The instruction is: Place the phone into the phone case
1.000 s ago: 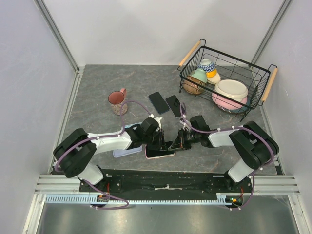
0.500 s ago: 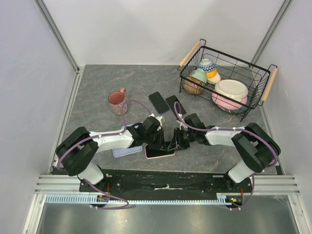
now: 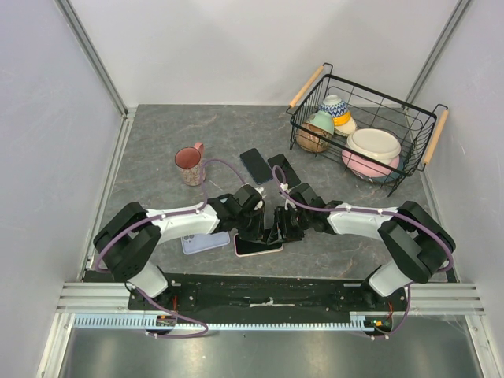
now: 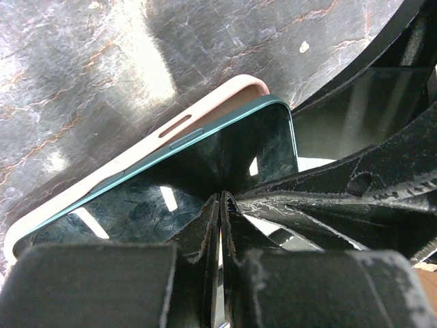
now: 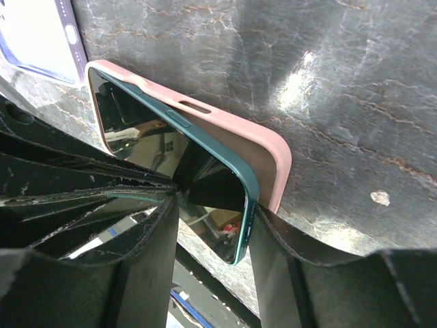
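Resting fingertip-first on the glass of the phone, the left hand has its two fingers together, with only a hairline between them. The right hand meets it from the other side with fingers apart: one lies on the screen and the other sits against the outer side of the phone's corner, so that corner lies between them. The phone has a glossy black screen that mirrors the fingers and a dark teal frame with slim side buttons. It lies face up in a pale pink case with slots cut in its side wall. It is not fully seated, because at the right hand's end its edge rides above the case and a strip of the case's inner floor shows beside it. From above, the pair lies flat on the bench, a dark grey slab with pale marble veins, at the middle of the near side, with the left hand at its left and the right hand at its right. Just left of it lies a lilac case. Farther back stand a pink mug and two spare phones. In the far right corner is a wire basket of bowls. Plain white walls close in the bench.
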